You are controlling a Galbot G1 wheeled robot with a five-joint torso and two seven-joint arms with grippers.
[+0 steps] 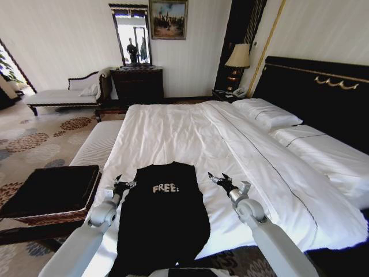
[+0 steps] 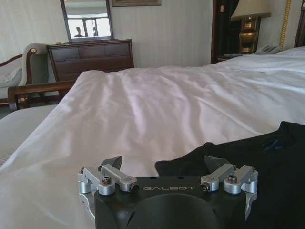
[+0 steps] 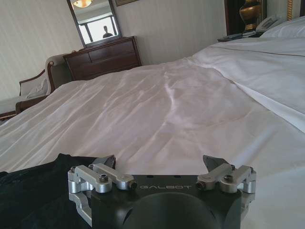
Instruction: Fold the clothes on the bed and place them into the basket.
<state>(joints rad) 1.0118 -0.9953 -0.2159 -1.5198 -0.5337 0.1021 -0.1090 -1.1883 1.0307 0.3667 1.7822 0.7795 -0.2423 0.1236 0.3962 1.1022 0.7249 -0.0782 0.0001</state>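
The clothes [image 1: 164, 213], a black T-shirt with white "FREE!" lettering, lie spread out flat on the near side of the bed [image 1: 173, 133], hanging over its near edge. My left gripper [image 1: 123, 184] hovers open just off the shirt's left shoulder, with the black fabric [image 2: 248, 162] beside its fingers. My right gripper [image 1: 221, 180] is open a short way off the shirt's right side, the shirt's edge [image 3: 38, 186] close by it. Neither holds anything. The basket [image 1: 52, 193], brown wicker with a black top, stands on a low dark wooden table left of the bed.
A white striped bench [image 1: 98, 144] runs along the bed's left side behind the basket. Pillows [image 1: 268, 112] and the black headboard [image 1: 323, 86] are at the right. A dark dresser [image 1: 137, 83] with mirror and a pale chaise [image 1: 63, 95] stand by the far wall.
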